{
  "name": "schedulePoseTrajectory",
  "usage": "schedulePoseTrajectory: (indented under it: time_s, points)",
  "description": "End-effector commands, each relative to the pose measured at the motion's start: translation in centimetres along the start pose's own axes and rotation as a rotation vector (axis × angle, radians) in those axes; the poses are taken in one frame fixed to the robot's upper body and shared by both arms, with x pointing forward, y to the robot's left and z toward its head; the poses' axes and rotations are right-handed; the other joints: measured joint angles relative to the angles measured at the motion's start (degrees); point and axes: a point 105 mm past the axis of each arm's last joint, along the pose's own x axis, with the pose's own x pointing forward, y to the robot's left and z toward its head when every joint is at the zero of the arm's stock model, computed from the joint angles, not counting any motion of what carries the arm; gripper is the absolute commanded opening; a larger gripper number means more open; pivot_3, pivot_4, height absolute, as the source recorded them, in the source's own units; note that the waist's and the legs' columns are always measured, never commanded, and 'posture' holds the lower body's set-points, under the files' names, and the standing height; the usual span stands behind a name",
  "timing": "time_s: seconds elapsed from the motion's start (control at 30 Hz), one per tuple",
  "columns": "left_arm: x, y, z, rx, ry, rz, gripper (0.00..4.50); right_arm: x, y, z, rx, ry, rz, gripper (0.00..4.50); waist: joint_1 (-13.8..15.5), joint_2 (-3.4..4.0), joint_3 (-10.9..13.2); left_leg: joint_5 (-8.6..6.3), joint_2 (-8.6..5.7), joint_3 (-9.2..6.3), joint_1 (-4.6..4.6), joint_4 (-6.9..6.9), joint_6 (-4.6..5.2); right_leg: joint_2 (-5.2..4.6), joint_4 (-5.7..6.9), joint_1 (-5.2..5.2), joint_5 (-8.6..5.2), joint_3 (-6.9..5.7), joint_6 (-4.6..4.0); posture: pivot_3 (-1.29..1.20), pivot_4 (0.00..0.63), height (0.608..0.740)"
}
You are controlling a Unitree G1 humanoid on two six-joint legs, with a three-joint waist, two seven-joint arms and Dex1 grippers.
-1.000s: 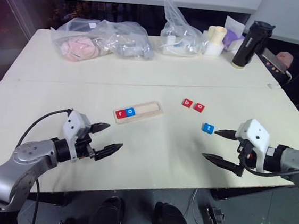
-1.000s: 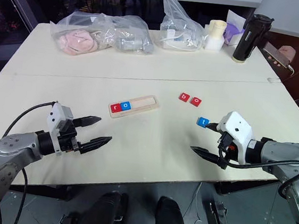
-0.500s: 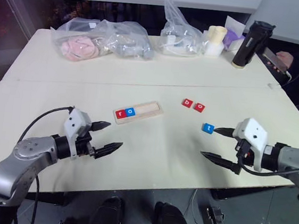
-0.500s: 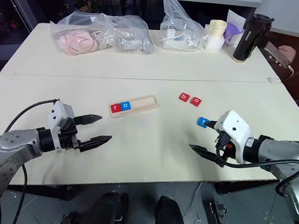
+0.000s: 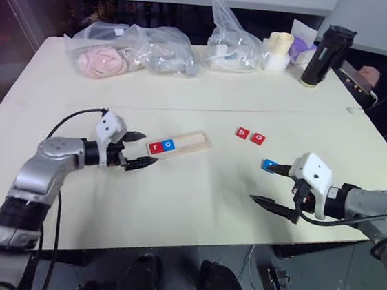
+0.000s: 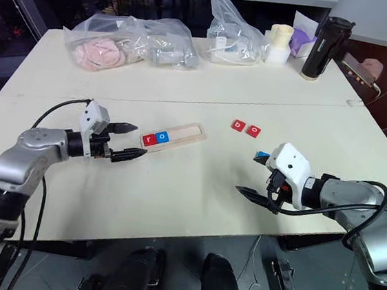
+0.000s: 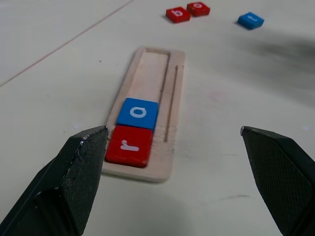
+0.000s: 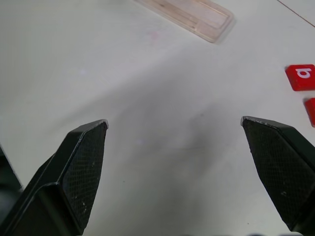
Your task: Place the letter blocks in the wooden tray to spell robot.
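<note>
The wooden tray [image 5: 188,143] lies slanted at mid-table. A red "r" block [image 5: 156,146] and a blue "o" block [image 5: 168,144] sit side by side in its left end; the other slots are bare wood [image 7: 153,73]. Right of the tray, a red "b" block [image 5: 242,133] and a red "o" block [image 5: 257,138] lie together on the table, with a blue "t" block [image 5: 269,165] nearer me. My left gripper [image 5: 144,150] is open just off the tray's left end, low over the table. My right gripper [image 5: 264,183] is open with nothing in it, its far fingertip close beside the blue "t" block.
Two clear plastic bags [image 5: 131,50] [image 5: 232,42], a cream cup [image 5: 279,51] and a black bottle [image 5: 324,58] stand along the far edge. A person's hand holding a phone [image 5: 363,75] is at the far right. A seam crosses the table [image 5: 67,97].
My left gripper has moved forward and to the right, up to the tray's left end. The right gripper has stayed near the blue "t" block. No block has moved.
</note>
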Motion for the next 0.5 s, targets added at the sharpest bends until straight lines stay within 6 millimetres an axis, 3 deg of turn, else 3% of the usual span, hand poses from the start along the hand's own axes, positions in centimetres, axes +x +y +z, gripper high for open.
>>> schedulePoseTrajectory:
  time_s: [0.03, 0.27, 0.5]
  points:
    - [0.8, 0.7, -0.9, -0.005, 0.054, -0.051, 4.50, 0.0, 0.4, 1.0, -0.037, -0.034, -0.017, 4.48, 0.0, -0.01, 0.0, 0.00, 0.00, 0.00, -0.02, 0.00, 0.01, 0.03, 0.01, -0.02, 0.00, -0.01, 0.00, 0.00, 0.150, 0.740]
    - [1.7, 2.0, -2.3, 0.000, 0.119, -0.093, 4.50, 0.1, 1.2, 0.7, -0.023, -0.036, -0.031, 4.48, 0.0, -0.04, 0.0, 0.01, 0.00, 0.03, -0.02, 0.07, 0.02, 0.05, 0.07, 0.00, 0.01, -0.01, 0.01, 0.00, 0.150, 0.740]
    - [2.3, 2.7, -2.0, 0.039, 0.105, -0.081, 4.50, 0.2, 1.4, 0.5, -0.014, -0.033, -0.037, 4.48, 0.0, -0.04, 0.0, 0.01, 0.00, 0.02, -0.01, 0.09, 0.03, 0.04, 0.10, 0.02, 0.02, -0.01, 0.03, 0.00, 0.150, 0.740]
